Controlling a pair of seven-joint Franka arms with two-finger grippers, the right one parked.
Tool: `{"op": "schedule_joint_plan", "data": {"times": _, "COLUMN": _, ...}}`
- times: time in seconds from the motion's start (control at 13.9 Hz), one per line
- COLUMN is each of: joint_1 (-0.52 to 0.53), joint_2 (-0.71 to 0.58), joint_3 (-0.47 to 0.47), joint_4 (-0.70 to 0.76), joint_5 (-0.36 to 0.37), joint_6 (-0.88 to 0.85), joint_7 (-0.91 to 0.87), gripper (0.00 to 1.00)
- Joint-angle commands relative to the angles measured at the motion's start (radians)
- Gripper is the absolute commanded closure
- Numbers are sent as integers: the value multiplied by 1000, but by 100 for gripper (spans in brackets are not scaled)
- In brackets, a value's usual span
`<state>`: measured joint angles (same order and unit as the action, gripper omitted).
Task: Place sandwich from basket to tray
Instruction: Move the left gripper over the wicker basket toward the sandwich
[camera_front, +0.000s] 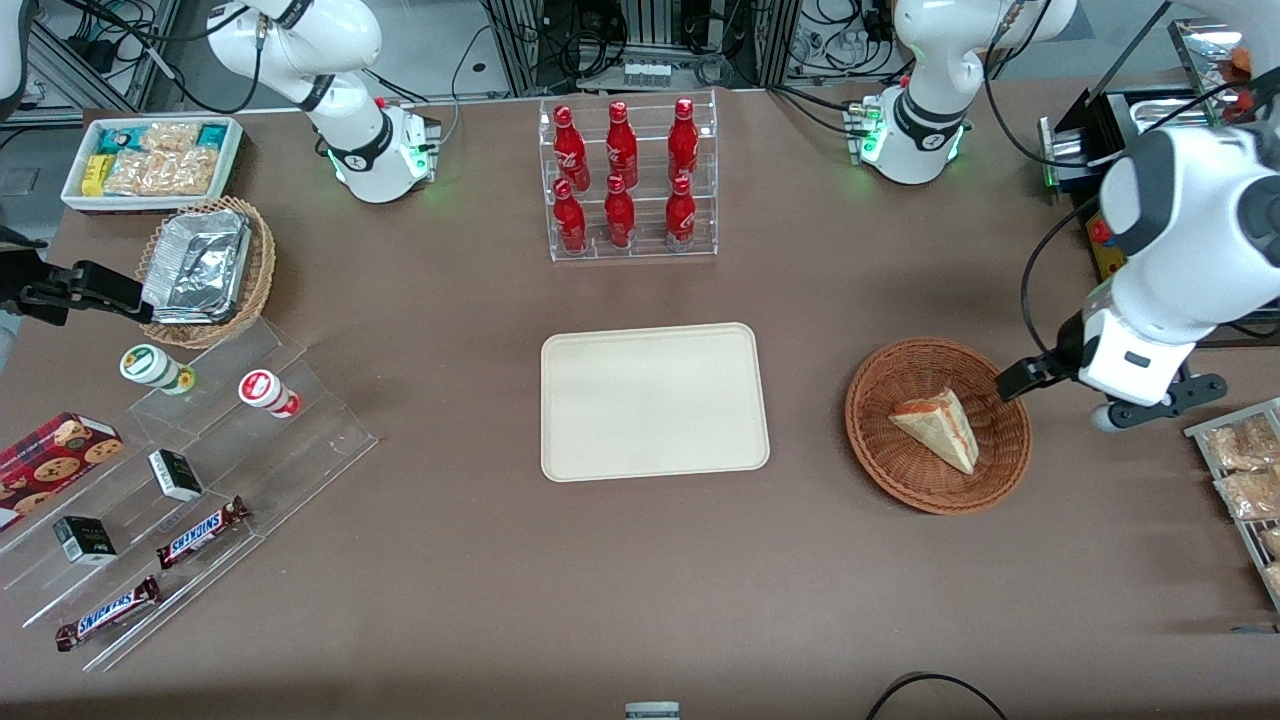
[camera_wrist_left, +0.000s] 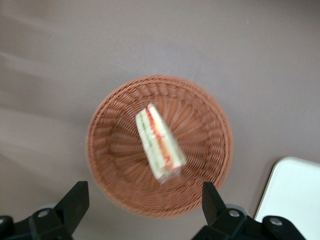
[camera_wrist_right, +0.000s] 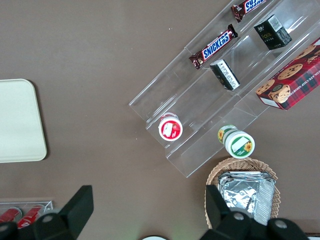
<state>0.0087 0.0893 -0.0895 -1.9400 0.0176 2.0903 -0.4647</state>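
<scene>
- The sandwich (camera_front: 937, 427) lies in the basket (camera_front: 880, 455), toward the working arm's end of the table, filling edge apparently turned up in the wrist view.
- The gripper (camera_wrist_left: 142, 202) hovers above the basket rim, fingers (camera_wrist_left: 75, 200) spread wide, holding nothing.
- The tray (camera_front: 655, 400) sits beside the basket, apart, bare.
- Farther off stands a rack of red bottles (camera_front: 625, 180).

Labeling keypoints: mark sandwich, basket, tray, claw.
sandwich (camera_front: 935, 426): front view, bread face.
basket (camera_front: 868, 420): front view, woven rim.
tray (camera_front: 654, 400): front view, bare middle.
claw (camera_wrist_left: 142, 200): left wrist view, midway between open fingertips, above basket.
</scene>
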Motion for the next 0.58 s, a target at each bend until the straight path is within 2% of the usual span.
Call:
{"op": "schedule_joint_plan", "data": {"times": 0.0, "joint_1": -7, "joint_2": -68, "joint_3": -1, "joint_4": -184, "joint_5": 10, "joint_6": 199, "joint_7": -122, "gripper": 0}}
{"op": "schedule_joint_plan", "data": {"times": 0.22, "joint_1": -41, "joint_2": -40, "joint_3": -1, "joint_4": -264, "joint_5": 13, "joint_6": 327, "joint_7": -302, "gripper": 0}}
{"op": "schedule_joint_plan", "data": {"times": 0.5, "joint_1": -50, "joint_2": 0, "joint_3": -1, "joint_4": -292, "joint_5": 16, "joint_6": 341, "joint_7": -356, "gripper": 0}}
